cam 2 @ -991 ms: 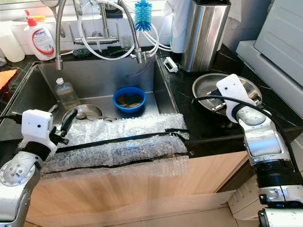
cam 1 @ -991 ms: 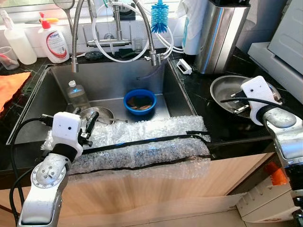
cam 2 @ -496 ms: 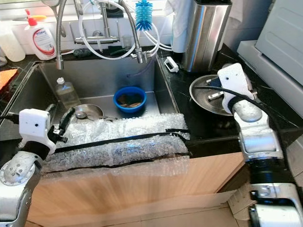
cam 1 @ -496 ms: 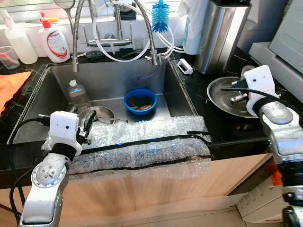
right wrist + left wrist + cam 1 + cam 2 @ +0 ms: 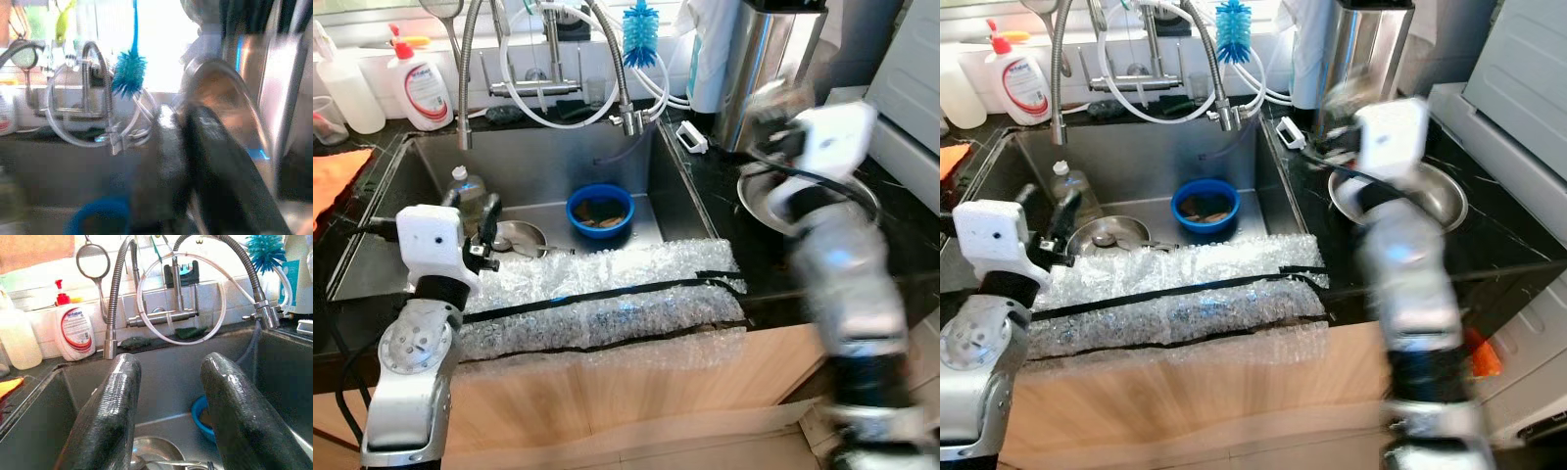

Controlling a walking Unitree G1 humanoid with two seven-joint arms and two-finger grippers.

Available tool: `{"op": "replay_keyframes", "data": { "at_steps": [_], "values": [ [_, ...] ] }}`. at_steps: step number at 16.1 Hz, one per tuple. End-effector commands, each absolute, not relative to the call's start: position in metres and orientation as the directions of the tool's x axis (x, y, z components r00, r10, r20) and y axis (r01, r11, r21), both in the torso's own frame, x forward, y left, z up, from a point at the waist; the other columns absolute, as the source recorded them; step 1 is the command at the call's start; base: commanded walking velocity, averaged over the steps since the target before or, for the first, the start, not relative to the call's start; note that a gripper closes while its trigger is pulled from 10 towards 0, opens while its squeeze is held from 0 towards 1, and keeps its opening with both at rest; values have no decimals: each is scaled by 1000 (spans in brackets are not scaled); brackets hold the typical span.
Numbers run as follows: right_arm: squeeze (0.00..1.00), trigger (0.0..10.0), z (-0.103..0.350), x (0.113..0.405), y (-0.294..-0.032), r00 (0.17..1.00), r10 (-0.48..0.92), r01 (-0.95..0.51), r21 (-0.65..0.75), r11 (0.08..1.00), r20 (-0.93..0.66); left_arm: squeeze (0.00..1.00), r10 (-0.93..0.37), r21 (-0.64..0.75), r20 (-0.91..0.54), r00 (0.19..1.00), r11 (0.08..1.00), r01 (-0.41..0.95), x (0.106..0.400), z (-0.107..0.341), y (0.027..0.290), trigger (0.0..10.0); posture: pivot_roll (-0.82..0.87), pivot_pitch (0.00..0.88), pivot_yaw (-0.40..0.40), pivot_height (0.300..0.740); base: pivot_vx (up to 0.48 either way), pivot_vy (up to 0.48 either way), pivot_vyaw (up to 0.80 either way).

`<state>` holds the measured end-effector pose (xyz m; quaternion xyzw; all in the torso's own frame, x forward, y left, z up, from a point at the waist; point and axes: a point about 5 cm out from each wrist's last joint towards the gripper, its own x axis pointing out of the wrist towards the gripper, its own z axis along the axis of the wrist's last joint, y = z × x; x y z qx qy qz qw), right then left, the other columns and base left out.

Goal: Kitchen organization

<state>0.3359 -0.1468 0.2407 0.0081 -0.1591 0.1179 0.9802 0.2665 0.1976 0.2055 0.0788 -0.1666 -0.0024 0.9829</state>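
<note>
Sink (image 5: 533,166), steel bowl (image 5: 1430,201) upright beside blurred right claw (image 5: 1332,132).

Brushed steel sink (image 5: 538,166); glossy black counter (image 5: 773,264); crinkly clear bubble wrap (image 5: 607,294).

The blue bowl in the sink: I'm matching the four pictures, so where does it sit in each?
Left eye view: blue bowl on the sink floor, mid-frame.
Right eye view: likewise, on the sink floor.
Left wrist view: low, partly behind one left gripper finger.
Right wrist view: blurred blue rim at the bottom edge.
Shared landmark: the blue bottle brush hanging above.
</note>
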Motion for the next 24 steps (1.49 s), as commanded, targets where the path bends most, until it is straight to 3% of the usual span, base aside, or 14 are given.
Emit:
{"op": "replay_keyframes", "data": {
  "at_steps": [1,7,8,11,14,20,24],
  "values": [
    [0,10000,246,333,-144,903,240,-267,30,963,356,0,-28,158,336,942,987,-27,264,208,200,10000,-65,18,-2,740,0,0,0],
    [0,10000,226,343,-98,812,495,-556,149,818,310,0,-19,195,328,944,980,-49,261,208,210,10000,-50,0,-13,740,0,0,0],
    [0,10000,216,350,-96,831,508,-544,139,827,229,0,-31,199,325,945,979,-36,261,207,207,10000,-45,0,-16,740,0,0,0],
    [0,10000,215,356,-90,828,532,-553,97,828,179,0,-35,200,318,947,979,-30,261,206,207,10000,-47,0,-15,740,0,0,0],
    [0,10000,209,375,-97,887,456,-461,100,882,75,0,-51,201,308,950,979,-12,263,205,204,10000,-48,0,-14,740,0,0,0],
    [0,10000,197,382,-86,857,515,-509,134,850,-12,0,-59,196,300,952,981,-1,263,204,200,10000,-47,15,-14,740,0,0,0],
    [0,10000,180,391,-94,882,452,-434,148,889,-134,0,-66,194,292,954,981,8,263,204,199,10000,-43,21,-11,740,0,0,0]
  ]
}}
